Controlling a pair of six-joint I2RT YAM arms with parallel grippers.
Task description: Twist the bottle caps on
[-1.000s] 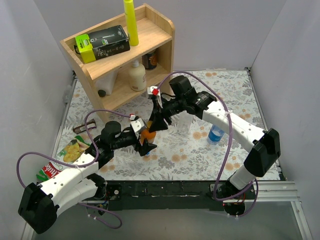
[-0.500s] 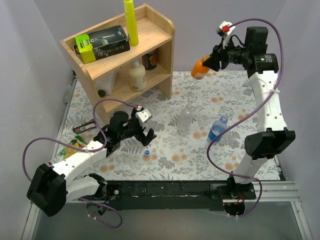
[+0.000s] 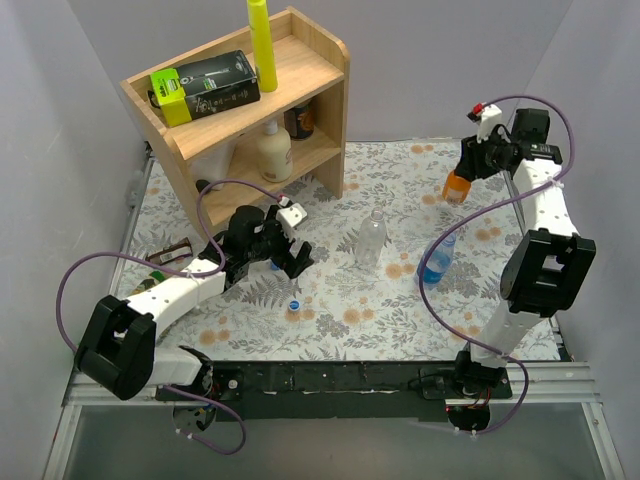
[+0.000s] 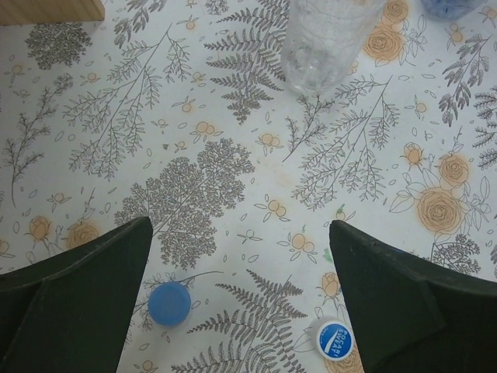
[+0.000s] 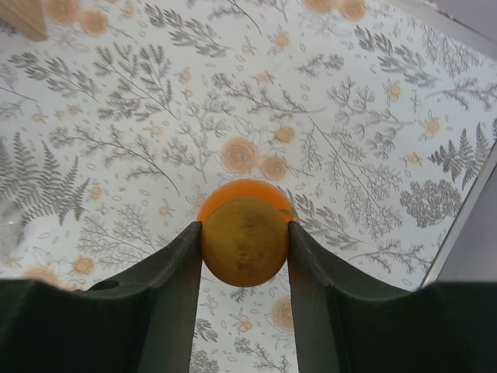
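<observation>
My right gripper (image 3: 468,172) is at the back right, shut on the orange-brown cap (image 5: 245,241), which sits on top of the short orange bottle (image 3: 456,187); the bottle's body (image 5: 247,189) shows under the cap, low over the mat. My left gripper (image 3: 288,256) is open and empty left of centre. In the left wrist view its jaws (image 4: 241,233) stand wide apart over the blue cap (image 4: 169,303) and the white-and-blue cap (image 4: 335,339), both lying on the mat. The clear unlabelled bottle (image 3: 371,238) and the blue-label bottle (image 3: 435,260) stand uncapped. A cap (image 3: 294,303) shows below the left gripper.
A wooden shelf (image 3: 320,75) stands at the back left with a yellow tube (image 3: 262,45), a green-and-black box (image 3: 205,85) and a cream lotion bottle (image 3: 275,150). A snack packet (image 3: 165,255) lies at the left edge. Grey walls close in on both sides.
The right arm carried the orange bottle from the centre up and away to the back right, then lowered it. The left gripper stayed open, shifting slightly back over the caps.
</observation>
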